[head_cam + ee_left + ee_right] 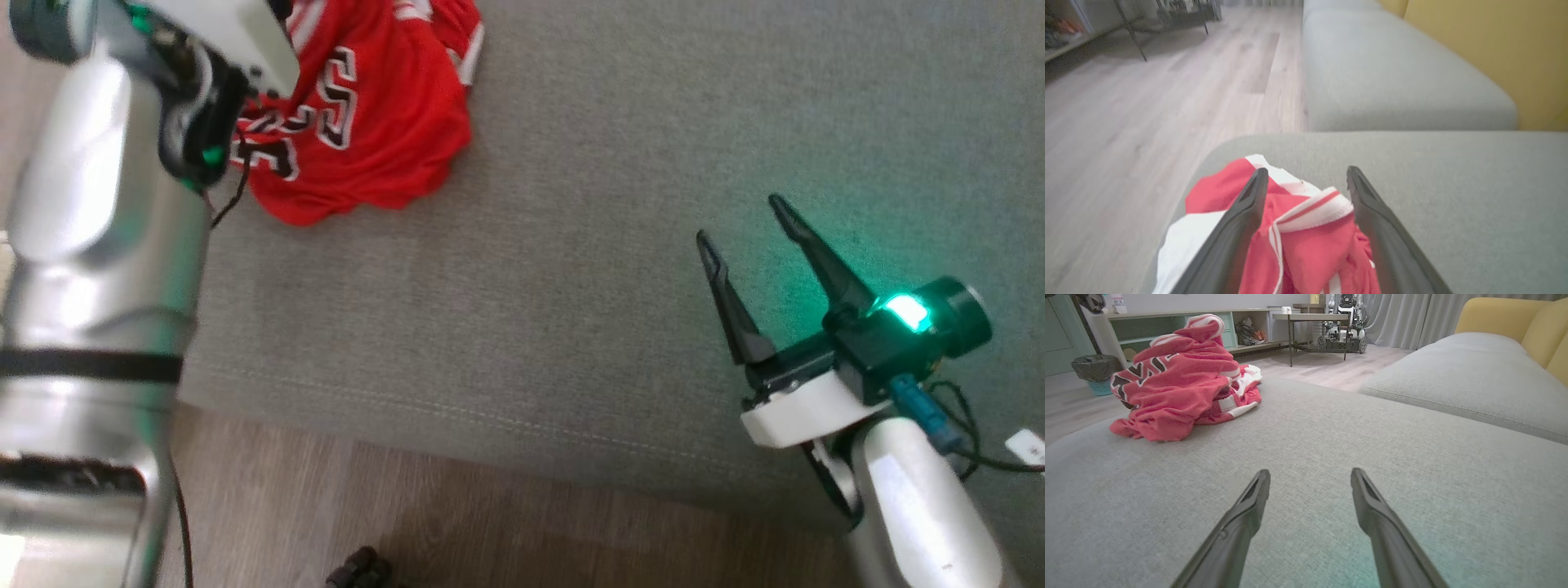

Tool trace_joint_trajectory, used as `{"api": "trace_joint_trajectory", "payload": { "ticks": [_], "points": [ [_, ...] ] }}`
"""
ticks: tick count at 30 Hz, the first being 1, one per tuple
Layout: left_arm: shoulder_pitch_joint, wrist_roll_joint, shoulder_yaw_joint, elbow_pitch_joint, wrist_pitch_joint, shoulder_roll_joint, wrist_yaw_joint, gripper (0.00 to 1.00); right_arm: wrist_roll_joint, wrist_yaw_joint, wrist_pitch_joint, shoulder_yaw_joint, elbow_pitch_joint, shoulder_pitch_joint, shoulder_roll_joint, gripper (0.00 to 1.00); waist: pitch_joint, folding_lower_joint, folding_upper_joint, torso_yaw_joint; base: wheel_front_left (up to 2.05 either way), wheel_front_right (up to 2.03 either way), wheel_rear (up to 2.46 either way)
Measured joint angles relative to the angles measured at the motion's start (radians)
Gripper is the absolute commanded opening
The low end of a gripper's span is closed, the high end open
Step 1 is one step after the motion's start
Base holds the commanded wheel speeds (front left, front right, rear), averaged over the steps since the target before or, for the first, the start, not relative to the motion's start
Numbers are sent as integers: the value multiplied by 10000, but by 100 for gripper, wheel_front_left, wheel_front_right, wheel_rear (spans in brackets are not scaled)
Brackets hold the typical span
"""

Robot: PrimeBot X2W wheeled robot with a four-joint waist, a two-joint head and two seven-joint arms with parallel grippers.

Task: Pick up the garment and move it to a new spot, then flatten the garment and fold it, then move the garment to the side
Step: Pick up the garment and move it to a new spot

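Left gripper (1306,171) hangs with jaws spread wide, gripping nothing; the crumpled red jersey (1310,241) lies just beneath and between its fingers on the grey sofa cushion (1474,196). Right gripper (738,218) gapes empty too, the jersey well ahead to its left.

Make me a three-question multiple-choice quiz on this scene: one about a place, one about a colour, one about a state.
1. Where does the garment lie? A) on the grey cushion B) on the wooden floor C) on a shelf
2. What is its main colour? A) blue B) red C) green
3. How is the right gripper? A) shut on the garment B) shut, empty C) open, empty
Answers: 1 A, it lies crumpled on the cushion; 2 B, red with white trim; 3 C, its fingers stand apart over bare cushion.
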Motion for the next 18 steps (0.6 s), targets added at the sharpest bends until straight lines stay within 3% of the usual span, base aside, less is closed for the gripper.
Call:
{"api": "trace_joint_trajectory", "payload": {
  "ticks": [6,12,15,16,18],
  "points": [
    [-545,-1095,-1440,1252,2219,688,-73,100,-23,0,-2,-17,-268,-188,-56,100,574,0,0,-282,0,0,0],
    [-620,-1407,-1979,2144,2761,936,-71,100,-88,0,-2,-4,-489,-540,-54,100,861,-2,0,-475,0,0,0],
    [-771,-1515,-2155,2364,2499,959,-71,100,-88,0,-27,-23,-516,-618,-52,100,885,-1,0,-540,0,0,0],
    [-770,-1517,-2234,2468,2284,966,-71,0,-88,-2,-27,-23,-516,-636,-48,100,847,-1,0,-561,0,0,0],
    [-708,-1517,-2389,2556,1682,995,-75,0,-73,0,-27,-35,-499,-641,-19,100,735,-1,0,-608,0,0,0]
  ]
}}
